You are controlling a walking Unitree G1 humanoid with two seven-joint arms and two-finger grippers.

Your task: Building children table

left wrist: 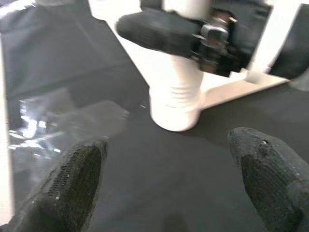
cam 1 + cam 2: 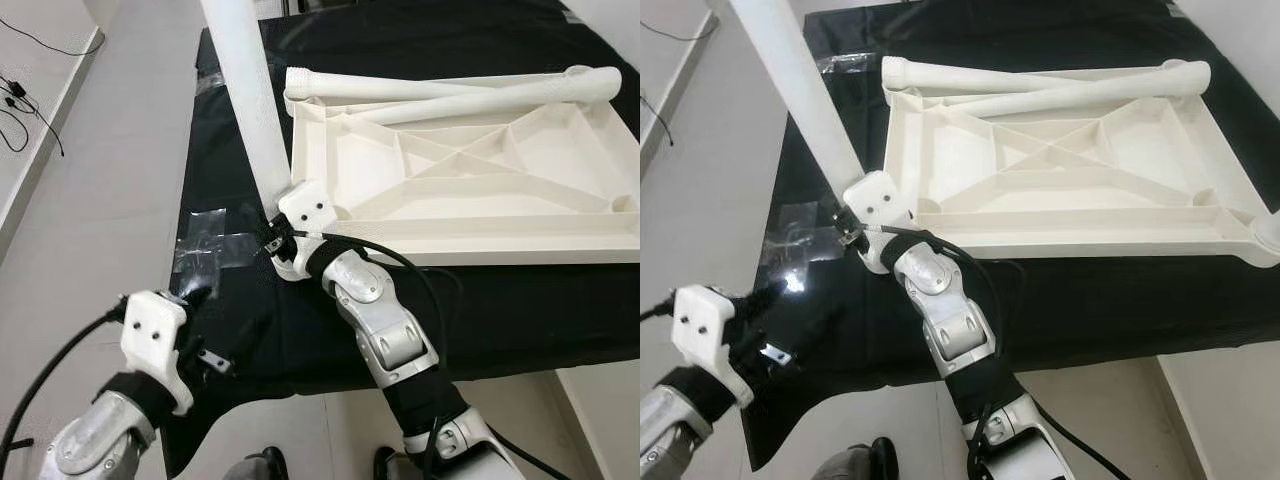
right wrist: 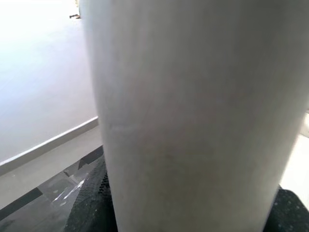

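While right gripper (image 2: 283,238) clamps the white leg (image 2: 247,95), leg stands near-upright at tabletop corner.
Leg's long axis rises from the gripper, threaded end just below it in the upturned tabletop (image 2: 470,190) corner socket. Left gripper (image 1: 169,188) gapes wide, empty, nearby; two spare legs (image 2: 450,88) lie beyond.

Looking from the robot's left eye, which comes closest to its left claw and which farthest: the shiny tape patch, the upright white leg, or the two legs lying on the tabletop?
1. Tape patch, just ahead of the left gripper.
2. Upright leg, at the upturned tabletop's near corner.
3. Two lying legs, along its far edge.
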